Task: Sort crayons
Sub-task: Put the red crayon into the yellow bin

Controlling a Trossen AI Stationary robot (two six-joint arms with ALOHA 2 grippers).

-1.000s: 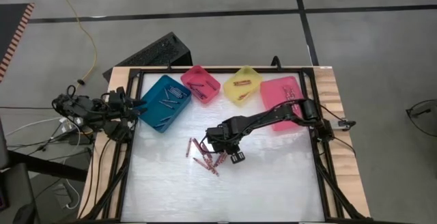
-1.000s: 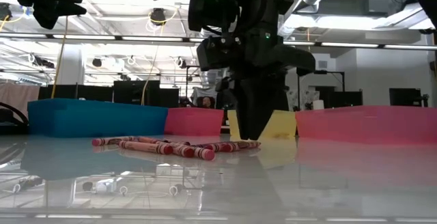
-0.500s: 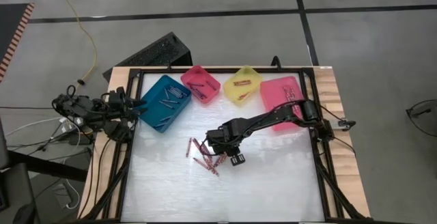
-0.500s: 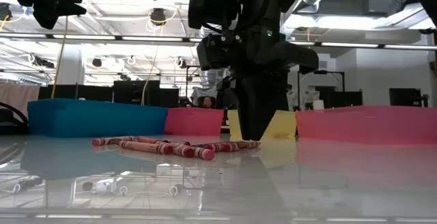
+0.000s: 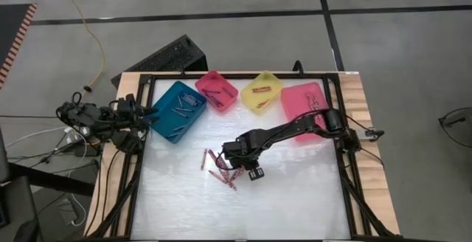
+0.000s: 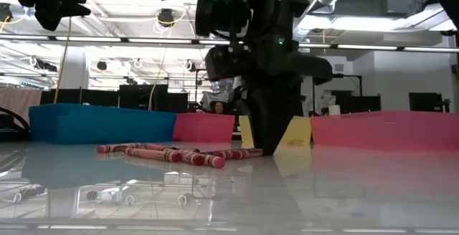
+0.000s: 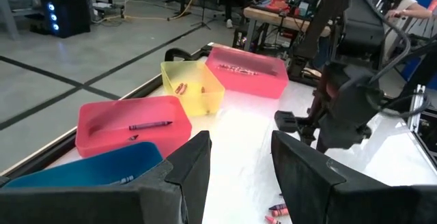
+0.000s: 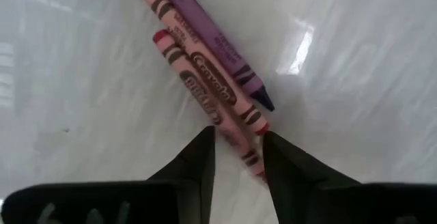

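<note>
Your right gripper (image 8: 235,157) straddles a red crayon (image 8: 205,94) with its fingers narrowly parted, tips at the table (image 5: 295,198). A purple crayon (image 8: 212,39) lies alongside. Your left gripper (image 5: 151,112) waits, parted, beside the teal bin (image 5: 177,111).

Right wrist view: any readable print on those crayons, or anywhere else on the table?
"Crayola": on the wrapper of the pink crayon between the right gripper fingers, and on the pink crayon next to it.
Purple crayon wrapper: print there, too blurred to read.
Teal bin: small white mark, unreadable.
Nothing else legible.
</note>
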